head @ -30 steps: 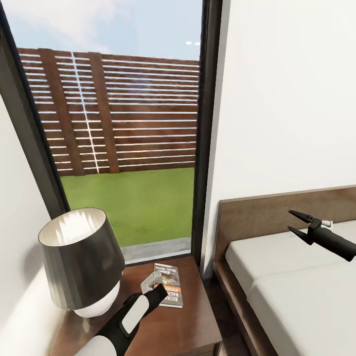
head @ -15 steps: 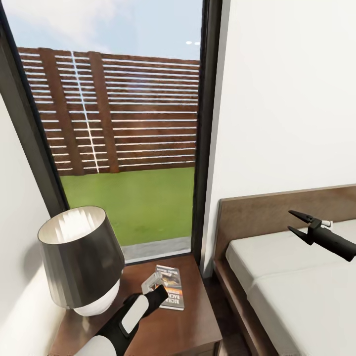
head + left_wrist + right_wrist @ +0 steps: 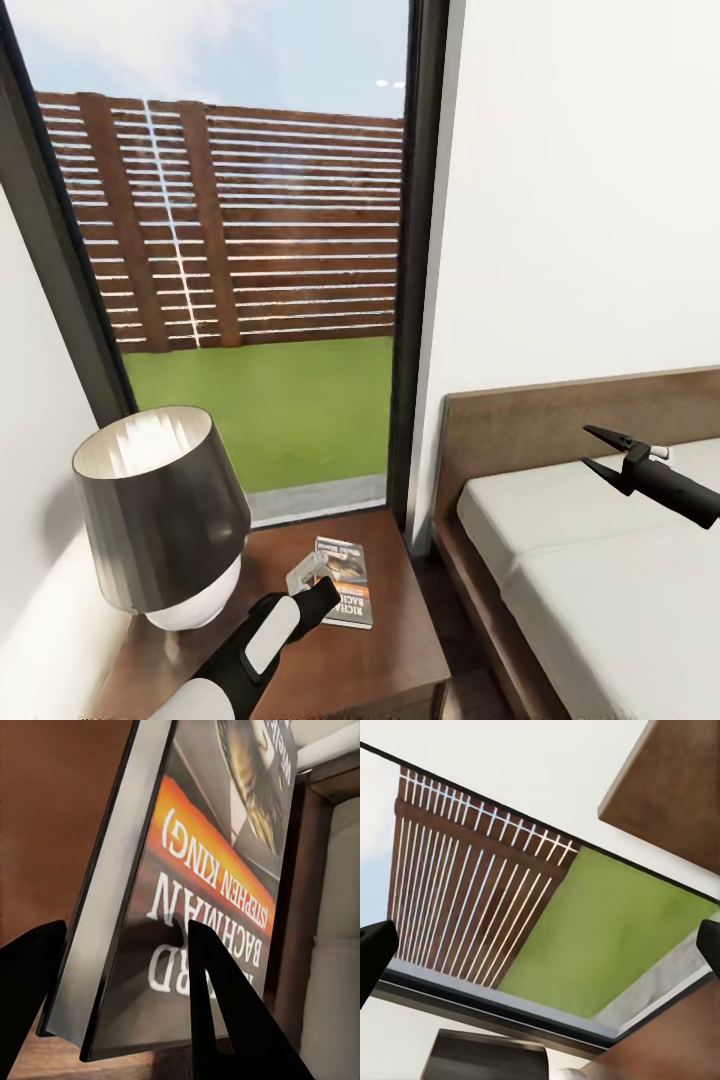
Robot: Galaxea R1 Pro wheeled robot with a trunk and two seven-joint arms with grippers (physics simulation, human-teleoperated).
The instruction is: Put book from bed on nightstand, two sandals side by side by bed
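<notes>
1. Book (image 3: 343, 581): thin paperback, lying on the nightstand (image 3: 390, 660) beside the lamp (image 3: 160, 515).
2. Left tool (image 3: 312, 580): jaws straddle the near edge; firm clamping cannot be confirmed.
3. Right tool (image 3: 603, 448): wide, empty, above the bed (image 3: 600, 570).
4. Handling, judged: light, glossy, flexible; grip near the spine.

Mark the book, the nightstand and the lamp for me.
book (image 3: 345, 590): head view, on its cover's orange band.
nightstand (image 3: 385, 655): head view, bare top near the right edge.
lamp (image 3: 165, 520): head view, on the dark shade.
</notes>
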